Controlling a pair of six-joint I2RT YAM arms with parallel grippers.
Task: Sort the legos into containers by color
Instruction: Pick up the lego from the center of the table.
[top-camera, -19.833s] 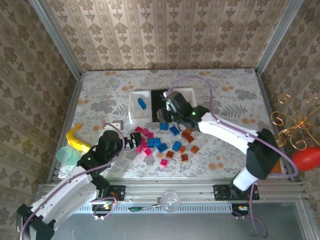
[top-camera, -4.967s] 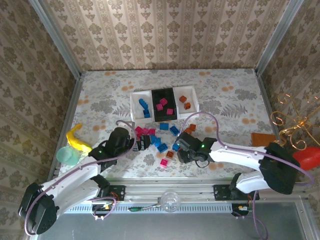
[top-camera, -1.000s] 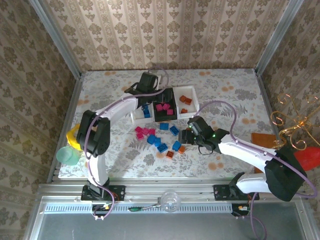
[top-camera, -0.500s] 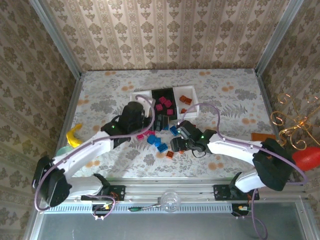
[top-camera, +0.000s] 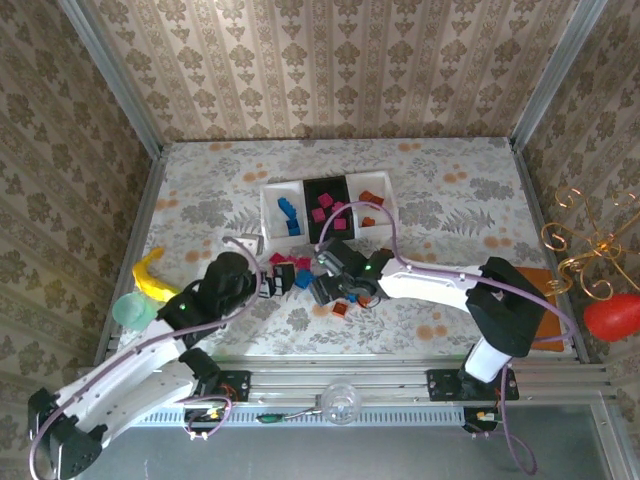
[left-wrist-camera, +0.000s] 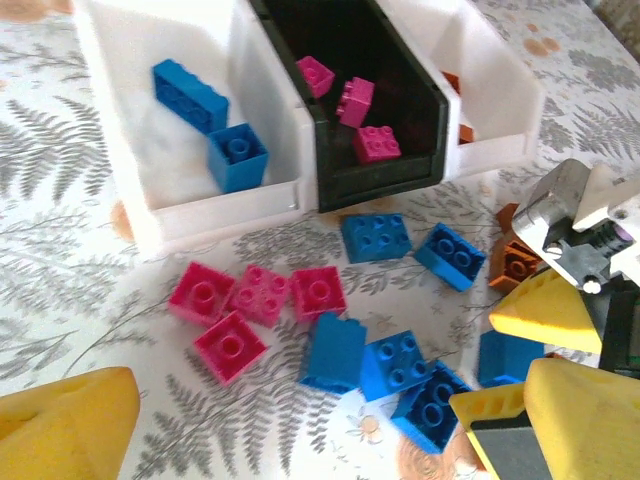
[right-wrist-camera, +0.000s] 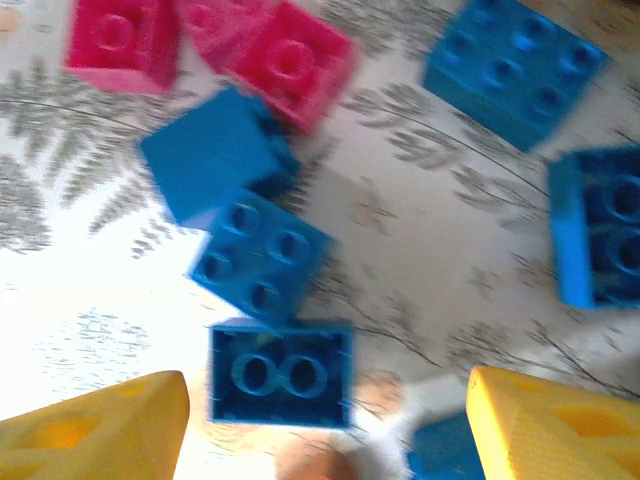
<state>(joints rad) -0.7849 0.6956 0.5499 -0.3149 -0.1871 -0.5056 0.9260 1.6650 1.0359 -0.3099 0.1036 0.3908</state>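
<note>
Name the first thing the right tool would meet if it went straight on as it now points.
Probably the blue two-stud brick, which lies just ahead of the right tool between its open jaws. Depth is unclear.

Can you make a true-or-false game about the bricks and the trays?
1. The left white tray holds blue bricks. True.
2. The black tray is empty. False: it holds three pink bricks.
3. Four loose pink bricks lie on the table in front of the trays. True.
4. The right gripper is shut on a brick. False: it is open over a blue brick lying on the table.
</note>
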